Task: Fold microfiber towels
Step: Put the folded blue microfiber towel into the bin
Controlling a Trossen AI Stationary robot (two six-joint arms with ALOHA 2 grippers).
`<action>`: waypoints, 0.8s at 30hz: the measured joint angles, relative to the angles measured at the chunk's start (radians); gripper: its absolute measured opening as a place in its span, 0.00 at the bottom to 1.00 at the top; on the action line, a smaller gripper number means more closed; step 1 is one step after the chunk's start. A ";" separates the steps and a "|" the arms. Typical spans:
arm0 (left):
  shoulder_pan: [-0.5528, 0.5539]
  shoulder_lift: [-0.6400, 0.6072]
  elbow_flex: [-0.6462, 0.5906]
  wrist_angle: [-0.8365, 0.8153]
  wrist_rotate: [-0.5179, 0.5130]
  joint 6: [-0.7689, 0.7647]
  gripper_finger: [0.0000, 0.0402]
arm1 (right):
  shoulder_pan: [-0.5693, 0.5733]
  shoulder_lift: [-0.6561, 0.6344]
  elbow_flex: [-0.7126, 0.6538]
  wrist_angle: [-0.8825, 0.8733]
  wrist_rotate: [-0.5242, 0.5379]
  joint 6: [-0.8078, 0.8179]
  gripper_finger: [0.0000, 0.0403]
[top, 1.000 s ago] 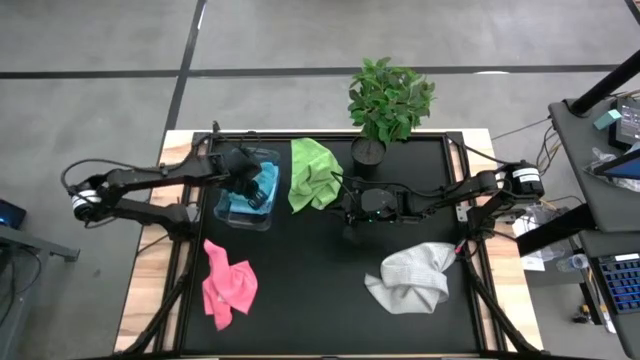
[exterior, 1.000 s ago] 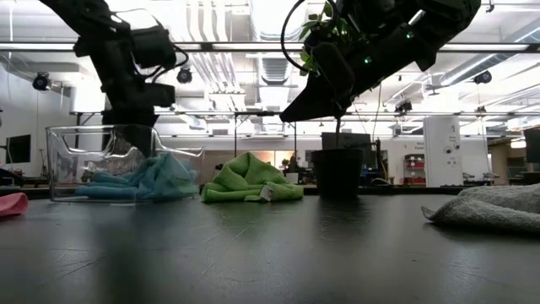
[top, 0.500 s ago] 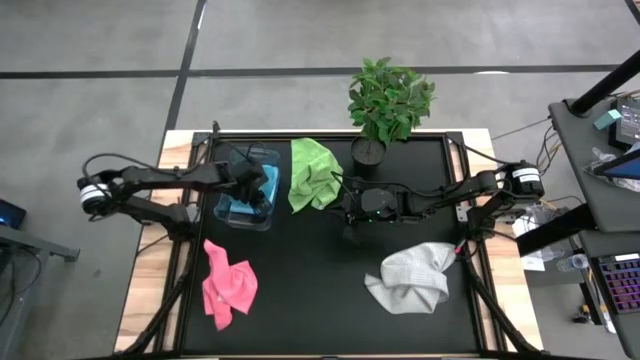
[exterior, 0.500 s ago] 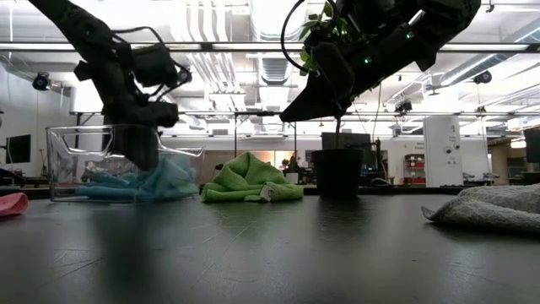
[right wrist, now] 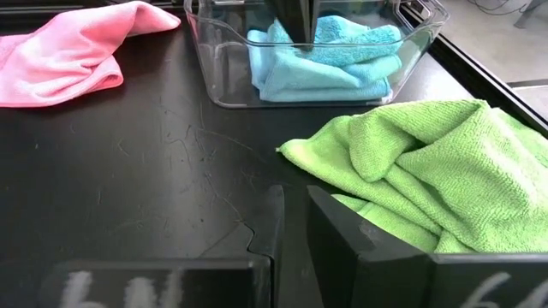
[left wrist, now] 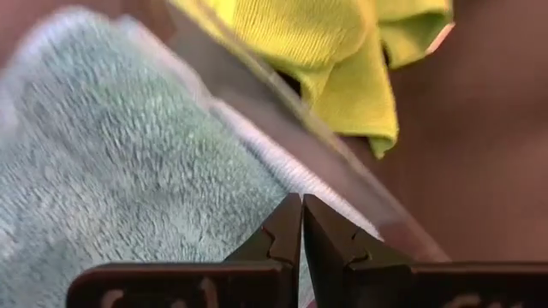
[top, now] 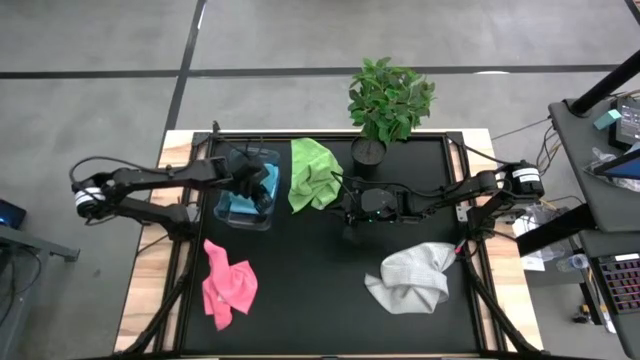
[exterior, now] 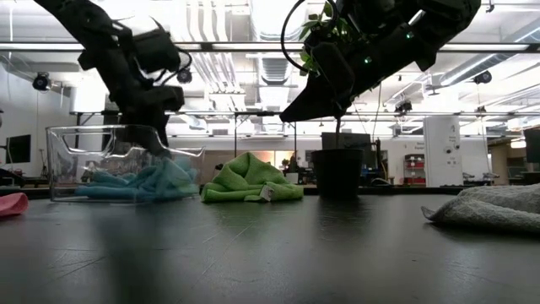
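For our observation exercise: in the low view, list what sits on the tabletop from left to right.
Crumpled pink microfiber towel → clear plastic bin holding light blue towels → lime green towel → dark plant pot → pale grey-white towel.

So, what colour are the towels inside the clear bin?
Light blue towels lie in the clear bin; the right wrist view shows them best.

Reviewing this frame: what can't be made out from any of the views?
- How many blue towels lie in the clear bin: stacked, left end effector in front.
- Pink towel: low view's edge cuts it.
- Grey-white towel: full size, its bunching hides that.
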 joint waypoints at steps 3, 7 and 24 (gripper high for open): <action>-0.001 -0.017 0.011 0.018 -0.087 0.028 0.00 | 0.000 0.000 0.000 0.000 0.000 0.000 0.11; 0.001 -0.011 0.002 0.045 -0.295 0.062 0.00 | 0.000 0.000 0.000 0.000 0.000 0.000 0.11; 0.013 0.225 -0.009 0.183 -0.338 0.050 0.00 | 0.000 0.000 0.000 0.000 0.000 -0.004 0.11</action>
